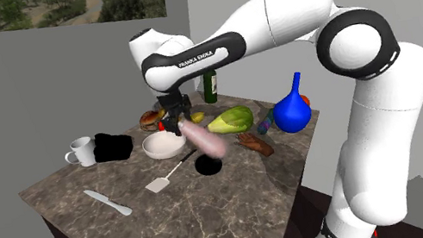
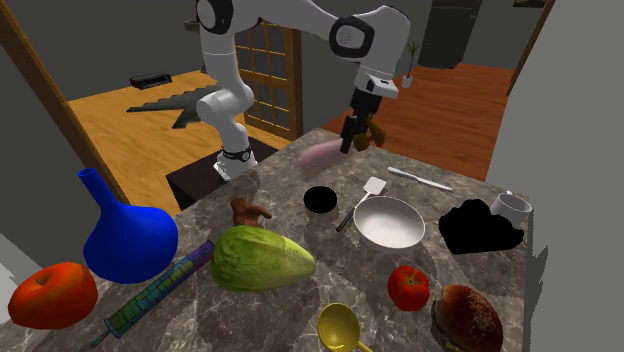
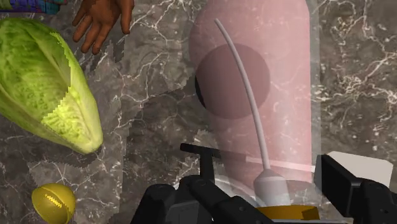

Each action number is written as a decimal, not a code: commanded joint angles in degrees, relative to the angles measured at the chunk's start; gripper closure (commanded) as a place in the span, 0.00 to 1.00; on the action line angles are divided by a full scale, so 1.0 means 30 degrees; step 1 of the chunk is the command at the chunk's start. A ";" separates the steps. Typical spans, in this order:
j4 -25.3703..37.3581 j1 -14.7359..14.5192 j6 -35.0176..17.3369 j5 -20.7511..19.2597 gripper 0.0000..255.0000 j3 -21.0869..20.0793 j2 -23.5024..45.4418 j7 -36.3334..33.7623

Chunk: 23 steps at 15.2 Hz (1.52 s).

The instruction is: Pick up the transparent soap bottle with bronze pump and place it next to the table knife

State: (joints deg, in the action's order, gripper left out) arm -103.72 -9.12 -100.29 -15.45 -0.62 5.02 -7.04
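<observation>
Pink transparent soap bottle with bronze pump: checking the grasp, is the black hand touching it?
Touching: in the wrist view the black hand clasps the pink transparent soap bottle at its neck.

Arm (image 1: 273, 21) bent forward, claw (image 1: 180, 120) (pointing down) clasping soap bottle (image 1: 206, 142).

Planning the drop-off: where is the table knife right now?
In the shoulder view the table knife lies flat on the tabletop toward the lower left, just left of the white spatula and below the white mug.

The soap bottle (image 3: 283, 137) veils a black disc (image 3: 232, 81); its pump (image 3: 287, 213) runs off the picture's edge.
</observation>
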 commanded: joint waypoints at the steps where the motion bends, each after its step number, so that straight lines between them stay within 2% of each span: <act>1: -0.0210 -0.0445 0.0185 0.0094 1.00 -0.0384 -0.0189 -0.0814; 11: 0.0284 -0.2694 0.1437 0.0718 1.00 -0.2355 0.0028 -0.4715; 23: -0.1944 -0.2649 -0.1396 0.0488 1.00 -0.2306 0.0707 -0.5347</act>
State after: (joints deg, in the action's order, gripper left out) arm -108.89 -17.01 -103.59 -13.91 -7.50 6.92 -22.76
